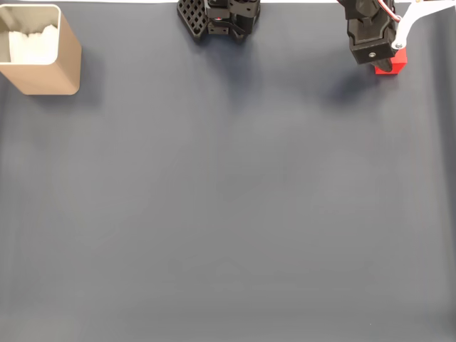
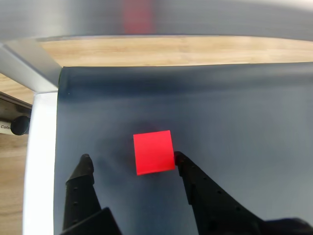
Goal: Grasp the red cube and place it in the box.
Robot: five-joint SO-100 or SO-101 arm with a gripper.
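Dark mat (image 1: 228, 214); tool (image 2: 132, 159) perhaps touching red cube (image 2: 153, 152).

The red cube (image 1: 390, 64) is small, bright red and matte. In the fixed view it sits flat on the dark surface at the upper right of the frame, partly hidden. In the wrist view the red cube (image 2: 153, 152) lies just below centre, its top face turned slightly off square.

The box (image 1: 41, 51) stands upright at the upper left of the fixed view, tan, open-topped, with rounded corners and white inside.
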